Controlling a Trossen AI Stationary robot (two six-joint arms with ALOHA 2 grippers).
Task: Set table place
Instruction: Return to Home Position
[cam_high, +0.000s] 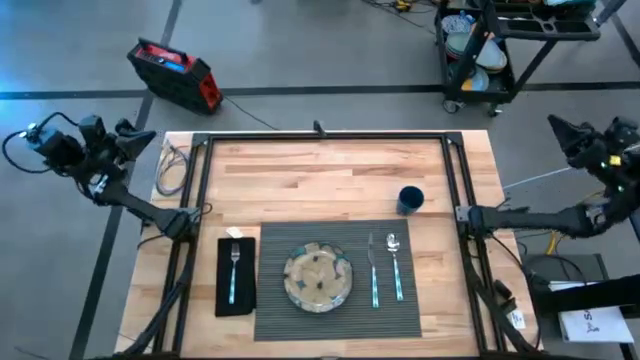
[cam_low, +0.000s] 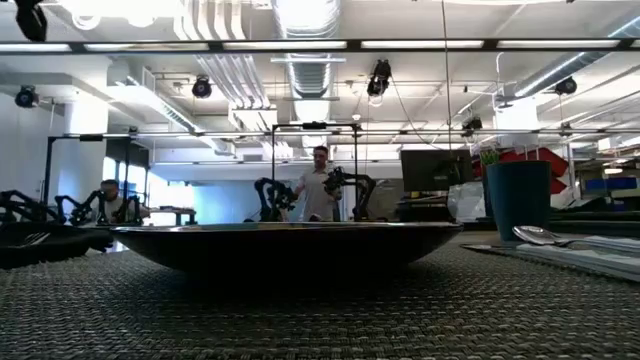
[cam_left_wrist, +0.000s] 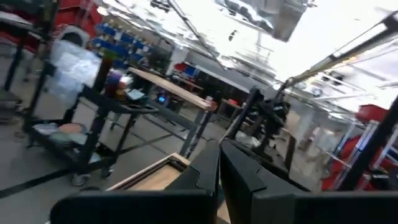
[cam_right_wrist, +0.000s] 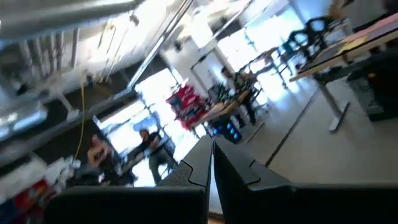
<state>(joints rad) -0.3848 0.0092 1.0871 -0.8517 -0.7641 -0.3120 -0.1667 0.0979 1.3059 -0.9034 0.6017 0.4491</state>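
On the wooden table (cam_high: 320, 180) lies a dark grey ribbed placemat (cam_high: 338, 315). A round silvery plate (cam_high: 317, 278) rests on it, with a knife (cam_high: 373, 268) and a spoon (cam_high: 394, 262) to its right. A black napkin (cam_high: 236, 276) lies left of the mat with a fork (cam_high: 234, 268) on top. A dark blue cup (cam_high: 410, 200) stands just beyond the mat's far right corner. My left gripper (cam_high: 133, 132) is raised off the table's far left corner, shut and empty. My right gripper (cam_high: 556, 128) is raised beyond the right edge, also shut and empty.
Black metal rails (cam_high: 200, 190) run along the table's left, right and far sides. A red case (cam_high: 175, 73) and a cart (cam_high: 495, 45) stand on the floor beyond the far edge. In the low view a person (cam_low: 320, 185) stands far behind the table.
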